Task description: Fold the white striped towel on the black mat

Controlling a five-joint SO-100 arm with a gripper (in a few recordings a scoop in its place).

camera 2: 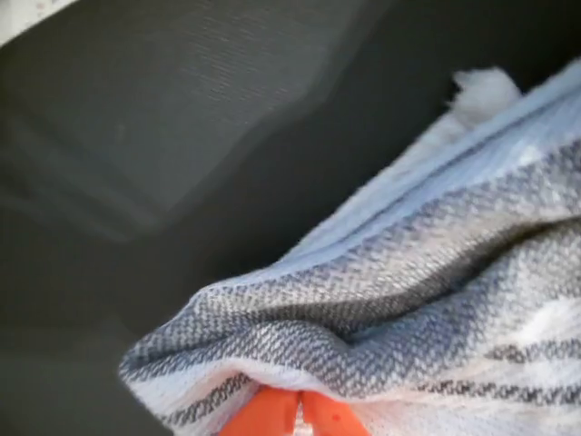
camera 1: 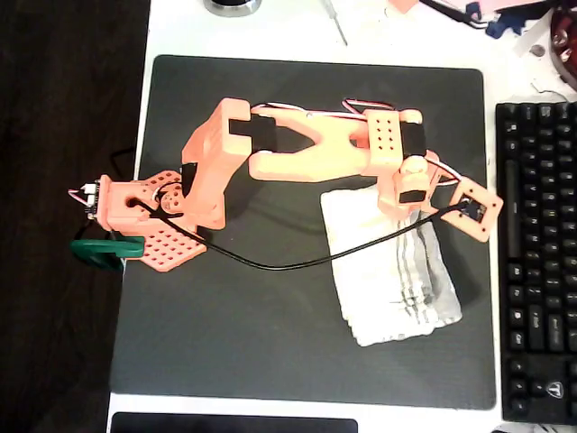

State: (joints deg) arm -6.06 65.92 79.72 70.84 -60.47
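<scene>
From overhead I see the orange arm [camera 1: 306, 149] stretched across the black mat [camera 1: 225, 352], its gripper [camera 1: 407, 200] coming down on the upper edge of the white striped towel [camera 1: 383, 280]. The towel lies folded on the right half of the mat, directly under and below the gripper in that view — its long axis runs from the gripper toward the mat's lower edge, tilted a little to the right as it goes. The grey stripes follow that same line, along the towel's right side. A black cable [camera 1: 270, 264] sags from the arm's base across the mat and over the towel's upper part.

Through the wrist camera, the gripper [camera 2: 298, 413] shows as two orange fingertips [camera 2: 263, 418] nearly touching at the bottom edge, with a bunched fold of the towel [camera 2: 408, 318] — grey stripes and all — pressed right above them. It looks pinched on the cloth. A small white tag [camera 2: 486, 91] sticks up at the towel's far edge, mat [camera 2: 182, 136] behind it.
</scene>
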